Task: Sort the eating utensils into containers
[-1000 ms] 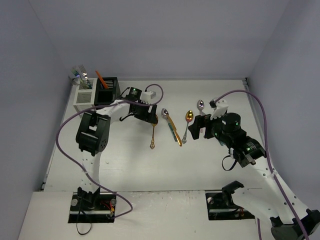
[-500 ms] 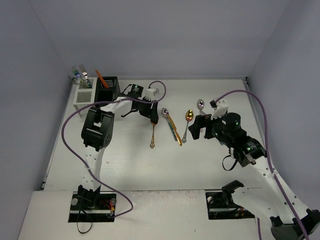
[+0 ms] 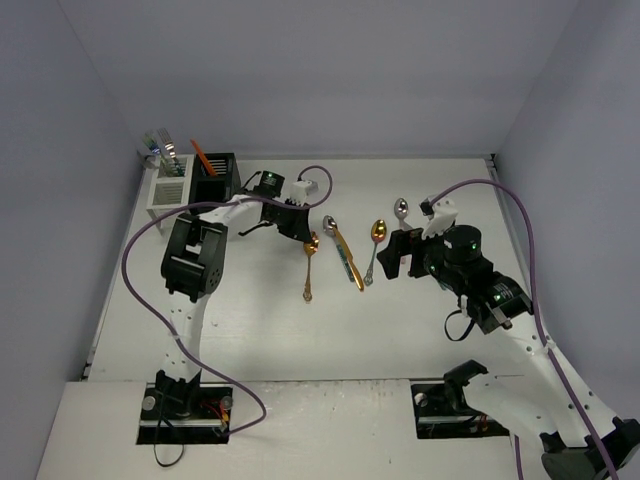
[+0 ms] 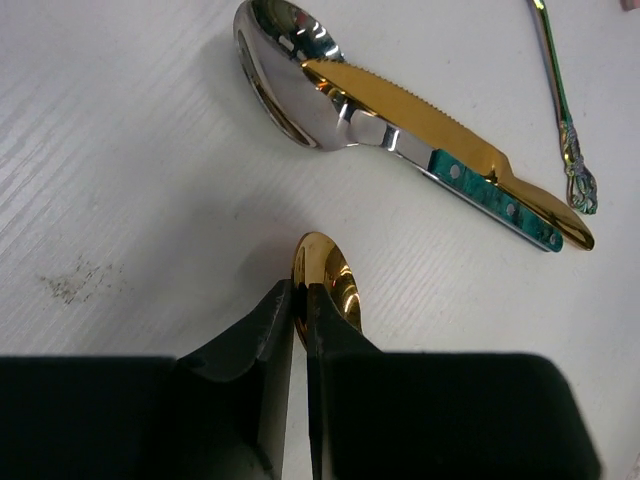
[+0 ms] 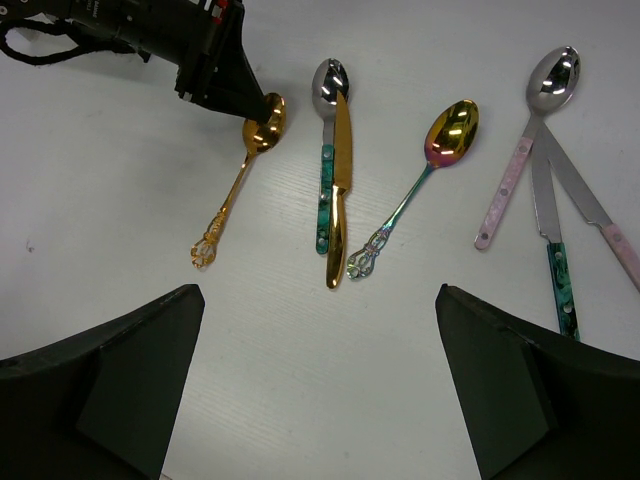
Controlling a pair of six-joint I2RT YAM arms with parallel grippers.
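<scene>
You are clenching your left fingers (image 4: 250, 335) on the gold spoon (image 4: 332, 278), 1 of 7 utensils (image 5: 340, 150) lying right of the part-filled black caddy (image 3: 216, 184), while your right fingers (image 5: 100, 385) are hanging spread, empty.

A white table (image 3: 250, 330) with a faint grain sits boxed in by plain, pale lavender-grey panels: a back wall (image 3: 300, 80), a left wall (image 3: 50, 200) and a right wall (image 3: 590, 150). The light is soft and even.

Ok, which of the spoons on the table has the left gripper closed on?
The all-gold spoon, leftmost in the row: the left gripper pinches its bowl's rim. The teal-handled spoon, the iridescent spoon and the pink-handled spoon lie untouched.
</scene>
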